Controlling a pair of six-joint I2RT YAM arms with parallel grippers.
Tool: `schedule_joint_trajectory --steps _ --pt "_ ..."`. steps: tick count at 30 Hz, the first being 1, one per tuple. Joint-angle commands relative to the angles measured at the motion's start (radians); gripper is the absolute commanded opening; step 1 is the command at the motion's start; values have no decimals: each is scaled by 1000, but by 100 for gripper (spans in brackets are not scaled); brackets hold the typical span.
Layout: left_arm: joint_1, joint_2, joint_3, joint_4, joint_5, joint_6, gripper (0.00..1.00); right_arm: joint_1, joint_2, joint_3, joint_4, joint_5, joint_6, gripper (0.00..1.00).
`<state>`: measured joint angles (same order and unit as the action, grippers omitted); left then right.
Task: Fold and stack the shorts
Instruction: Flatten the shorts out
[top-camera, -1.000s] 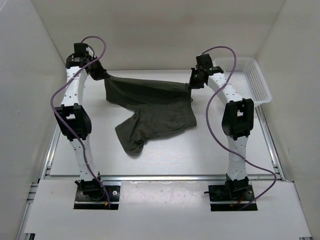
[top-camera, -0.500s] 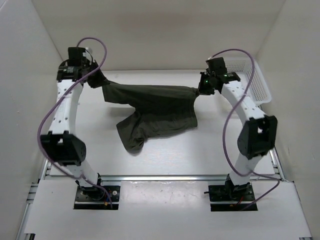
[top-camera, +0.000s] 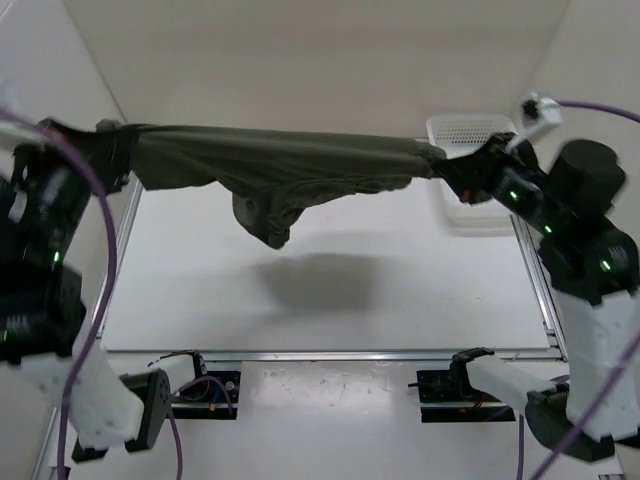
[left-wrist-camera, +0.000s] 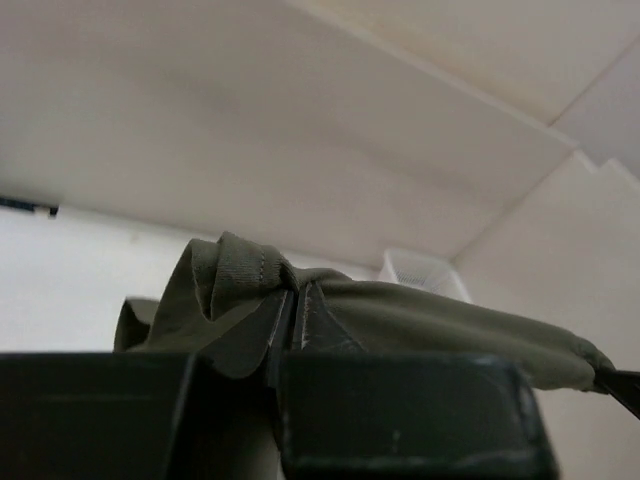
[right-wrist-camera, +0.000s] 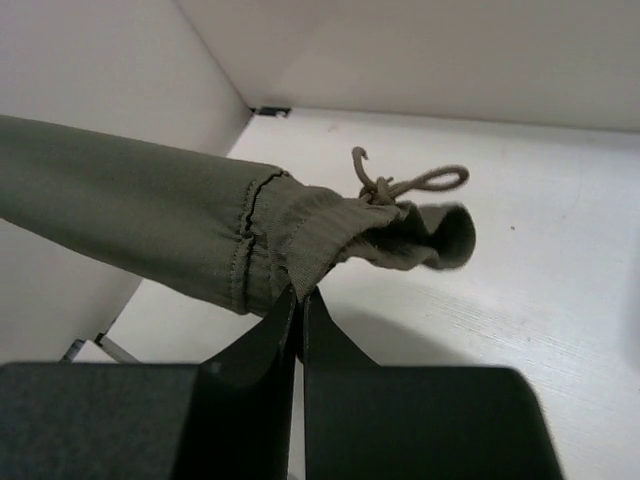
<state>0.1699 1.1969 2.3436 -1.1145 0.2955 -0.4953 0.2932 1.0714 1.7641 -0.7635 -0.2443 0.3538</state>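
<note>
Top external: we see the shorts (top-camera: 280, 170) pulled out in the air between both arms, above the far part of the table (top-camera: 330, 330) and clear of its surface. One leg sags in the middle.
Left gripper (left-wrist-camera: 287, 325): closed on the left end of the shorts, with bunched cloth pinched between its jaws.
Right gripper (right-wrist-camera: 298, 305): clamped on the gathered waistband at the right end. The drawstring (right-wrist-camera: 410, 183) curls just beyond it.
Basket (top-camera: 465, 128): white, perforated, at the far right, partly behind the right arm. We cannot tell what lies inside.
Shadow (top-camera: 320, 280): on the table beneath the shorts.
</note>
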Motion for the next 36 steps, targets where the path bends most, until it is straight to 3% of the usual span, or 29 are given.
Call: schedule_joint_trajectory --steps 1,7,12,19,23,25,26,27,28,29,30,31,32,33,35,36 --pt "31 -48 66 -5 -163 -11 10 -23 -96 73 -151 69 -56 0" --pt "8 -72 164 -5 -216 -20 10 -23 -156 167 -270 99 -45 0" --pt "8 -40 109 5 -184 3 10 -23 -153 86 -283 158 -45 0" --pt "8 38 -311 139 -154 52 10 -23 -53 -230 -111 221 -56 0" --pt "-4 196 -504 218 -99 63 10 -23 156 -377 74 231 -56 0" --pt "-29 349 -504 249 -143 63 10 -23 264 -388 151 252 -56 0" --pt "-49 407 -459 249 -168 54 10 -32 398 -367 211 252 -43 0" --pt "-49 543 -416 265 -188 44 10 -32 474 -283 243 267 -33 0" --pt "-61 626 -356 265 -208 44 20 -41 648 -215 266 290 -33 35" --pt "-72 709 -211 265 -217 44 33 -42 747 -125 241 304 -33 59" --pt "-72 869 -128 236 -217 34 48 -51 841 -13 193 304 -13 70" --pt "-72 938 -48 195 -228 34 61 -51 986 196 152 313 -13 80" --pt "-82 993 29 80 -228 25 73 -51 1030 266 94 313 2 93" --pt "-83 1044 122 49 -228 24 75 -51 1048 299 93 303 11 97" --pt "-105 997 67 51 -262 24 81 -51 1007 223 128 303 22 100" --pt "-118 898 -72 115 -271 35 84 -51 949 175 172 303 22 100"
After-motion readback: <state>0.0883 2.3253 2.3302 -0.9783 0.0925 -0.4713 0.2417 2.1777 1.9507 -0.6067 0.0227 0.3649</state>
